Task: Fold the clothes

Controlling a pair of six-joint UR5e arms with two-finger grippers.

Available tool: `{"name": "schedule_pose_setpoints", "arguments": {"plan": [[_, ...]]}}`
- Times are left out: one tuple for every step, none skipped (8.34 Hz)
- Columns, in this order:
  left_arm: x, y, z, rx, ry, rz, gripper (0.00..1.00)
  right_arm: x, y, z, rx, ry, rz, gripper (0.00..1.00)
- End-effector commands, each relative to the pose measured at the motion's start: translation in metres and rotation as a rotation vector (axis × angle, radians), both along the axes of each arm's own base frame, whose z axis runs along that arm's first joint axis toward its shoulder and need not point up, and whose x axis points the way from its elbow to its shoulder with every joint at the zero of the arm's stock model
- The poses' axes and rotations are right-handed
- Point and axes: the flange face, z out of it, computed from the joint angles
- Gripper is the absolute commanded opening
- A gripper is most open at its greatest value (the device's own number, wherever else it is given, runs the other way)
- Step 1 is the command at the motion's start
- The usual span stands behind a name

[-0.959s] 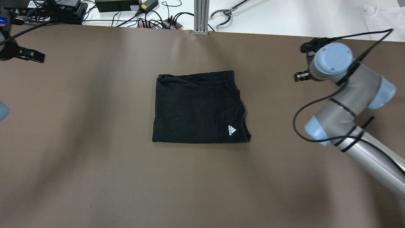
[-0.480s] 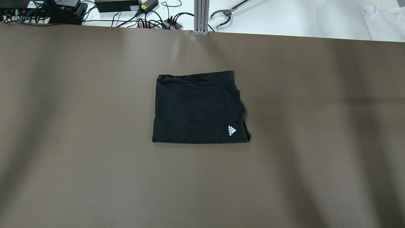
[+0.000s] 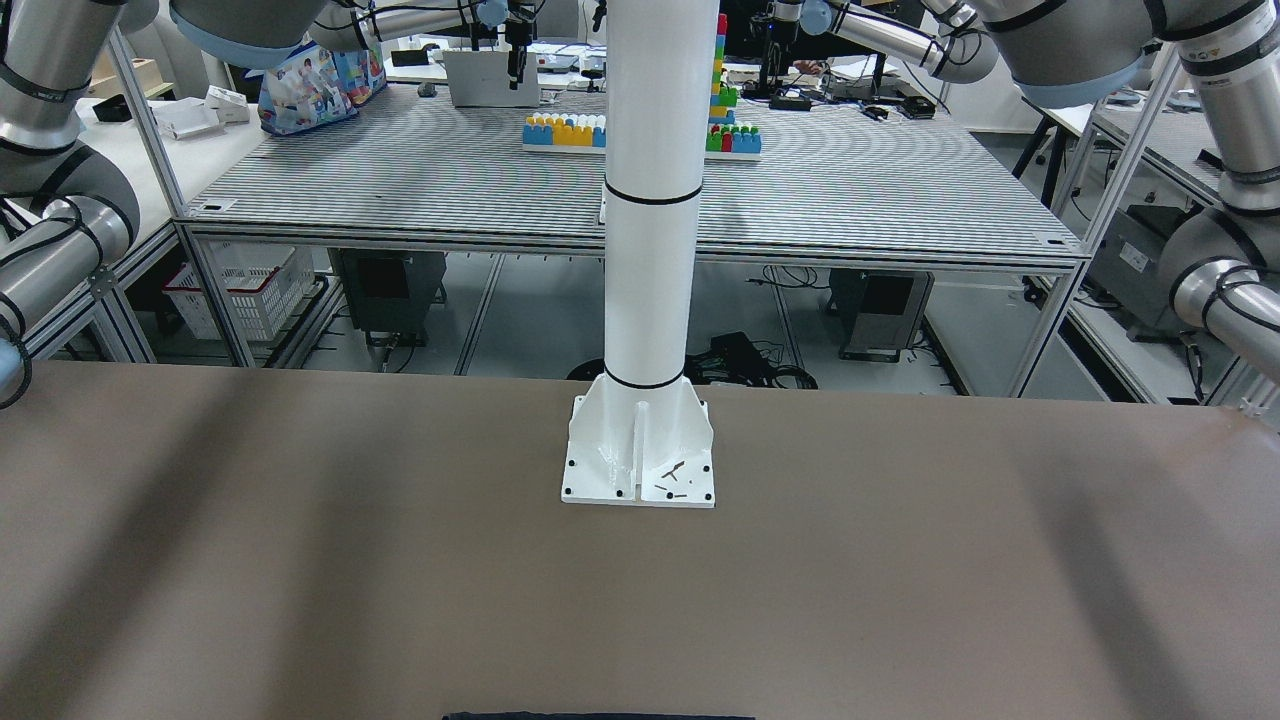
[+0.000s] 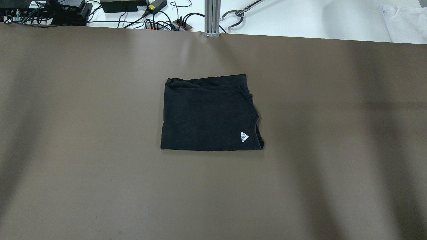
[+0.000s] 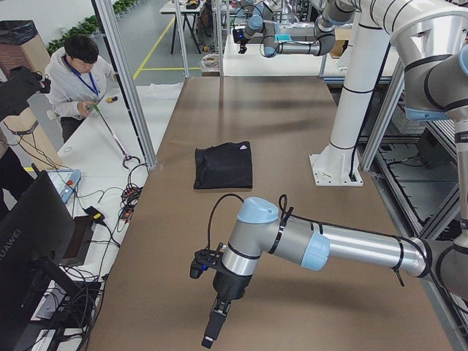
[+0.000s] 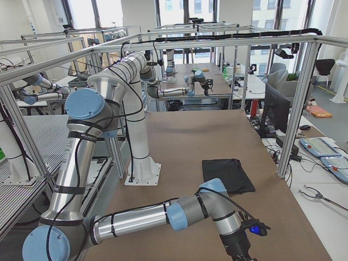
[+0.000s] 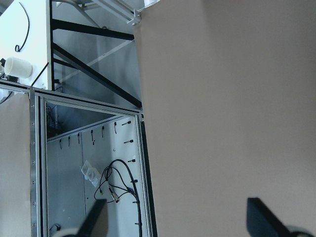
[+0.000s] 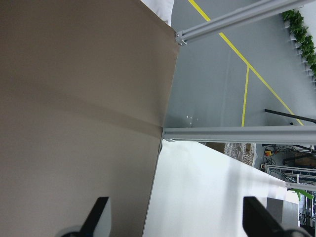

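Brown worktop (image 4: 83, 140) fills the overhead view, with white benches and cables along the upper edge. In the front-facing view a white pole (image 3: 650, 250) rises from its bolted base plate (image 3: 638, 470) at the worktop's far edge.

In the left side view the left arm (image 5: 358, 245) reaches in low from the right edge. Its forearm runs nearly level over the worktop, and the wrist bends down at the lower centre of the frame. In the right side view the right arm (image 6: 136, 220) stretches from the lower left, its wrist turned down at the bottom edge.

The clothes (image 4: 206, 115) lie folded into a flat black rectangle at the centre of the worktop, well apart from both arms. A collar edge curves along the right side.

The left gripper (image 7: 180, 222) has its fingertips spread wide over bare worktop, holding nothing. The right gripper (image 8: 177, 217) is likewise spread and empty, at the worktop's edge.

A small white logo (image 4: 244, 137) sits near the clothes' lower right corner.
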Motion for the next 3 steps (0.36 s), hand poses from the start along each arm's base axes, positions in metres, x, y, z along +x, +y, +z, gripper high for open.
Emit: {"name": "schedule_pose_setpoints", "arguments": {"plan": [[-0.011,0.009,-0.011,0.018,0.027,-0.074,1.0,0.001,-0.013,-0.025,0.033,-0.03,0.045,0.94],[-0.01,0.007,-0.018,0.032,0.025,-0.073,1.0,-0.001,-0.03,-0.035,0.003,-0.034,0.056,0.94],[-0.009,0.004,-0.022,0.058,0.024,-0.07,1.0,-0.002,-0.052,-0.053,-0.017,-0.031,0.057,0.94]]}}
